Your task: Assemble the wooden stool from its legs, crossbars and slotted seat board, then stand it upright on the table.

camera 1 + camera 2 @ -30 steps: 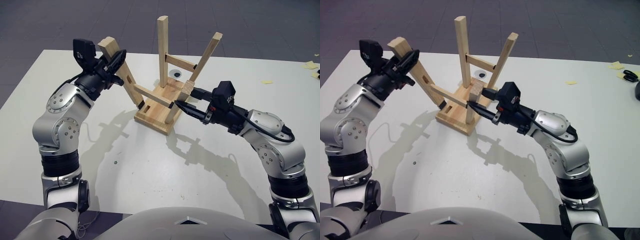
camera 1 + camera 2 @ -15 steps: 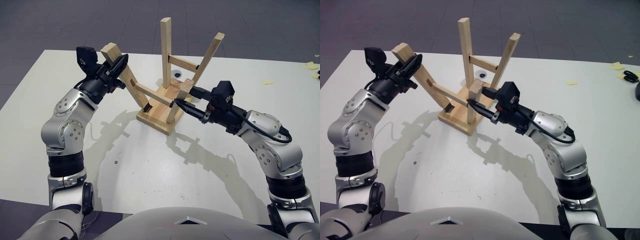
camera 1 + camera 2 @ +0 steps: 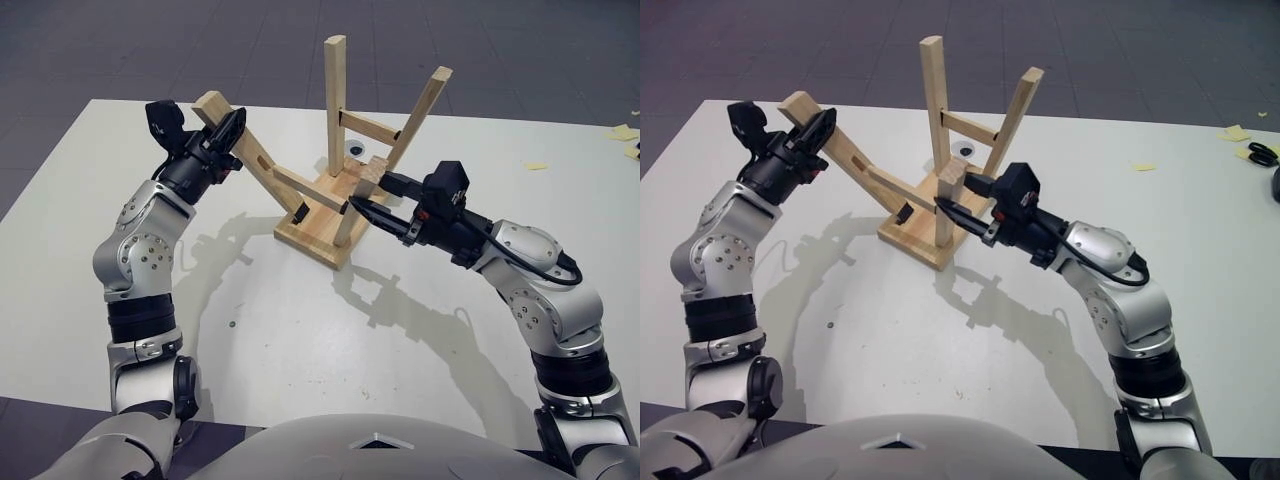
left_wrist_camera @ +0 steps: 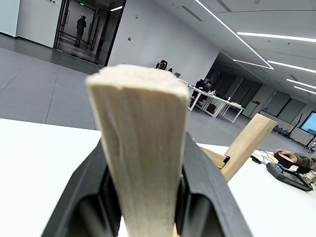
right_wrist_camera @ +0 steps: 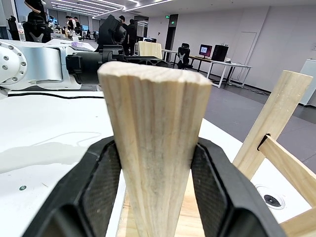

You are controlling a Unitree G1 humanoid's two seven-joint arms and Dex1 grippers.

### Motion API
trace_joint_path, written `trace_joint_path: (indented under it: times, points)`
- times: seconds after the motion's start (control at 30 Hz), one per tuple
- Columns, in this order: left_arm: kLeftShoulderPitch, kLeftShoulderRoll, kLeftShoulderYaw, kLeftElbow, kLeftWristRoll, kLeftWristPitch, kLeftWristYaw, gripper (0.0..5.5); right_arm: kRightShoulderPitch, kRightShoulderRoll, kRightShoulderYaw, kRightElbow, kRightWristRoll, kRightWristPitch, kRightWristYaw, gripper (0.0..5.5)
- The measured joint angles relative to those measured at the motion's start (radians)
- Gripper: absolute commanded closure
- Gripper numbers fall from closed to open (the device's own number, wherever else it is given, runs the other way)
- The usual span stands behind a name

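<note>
Two grippers hold the upturned stool (image 3: pixel 368 127) on the white table (image 3: pixel 300 340). The left gripper (image 3: pixel 228 128) is clamped tight on the top end of the leaning leg (image 3: pixel 262 165). Over the last second its elbow has tucked in, bringing that leg's foot closer to the seat board (image 3: pixel 318 240). The board lies flat mid-table and has shifted slightly right. The right gripper (image 3: pixel 362 208) stays closed on the short near leg (image 3: pixel 348 228).

Dark grey tiled floor (image 3: pixel 150 40) runs along the top of the frame. On the white surface (image 3: pixel 300 340), a yellow paper scrap (image 3: pixel 534 163) lies upper right, with a yellow note (image 3: pixel 622 130) at the right edge. There's a round grommet (image 3: pixel 350 148) at upper centre and a tiny dark speck (image 3: pixel 232 323) lower left.
</note>
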Motion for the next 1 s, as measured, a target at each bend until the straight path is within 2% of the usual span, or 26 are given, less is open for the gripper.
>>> trace_joint_path:
  times: [0.17,0.4,1.0]
  points:
    - [0.0,0.057,-0.048,-0.05,0.011,0.027,-0.028,4.46,0.0,0.001,0.001,0.0,0.0,-0.001,-0.002,3.42]
    - [-0.004,0.118,-0.057,-0.09,0.013,0.078,-0.033,4.46,0.002,0.003,0.002,-0.003,-0.001,-0.002,-0.003,3.42]
    - [-0.039,0.124,-0.032,-0.197,-0.028,0.273,0.126,4.46,0.016,0.014,0.012,-0.01,-0.022,-0.02,-0.017,3.42]
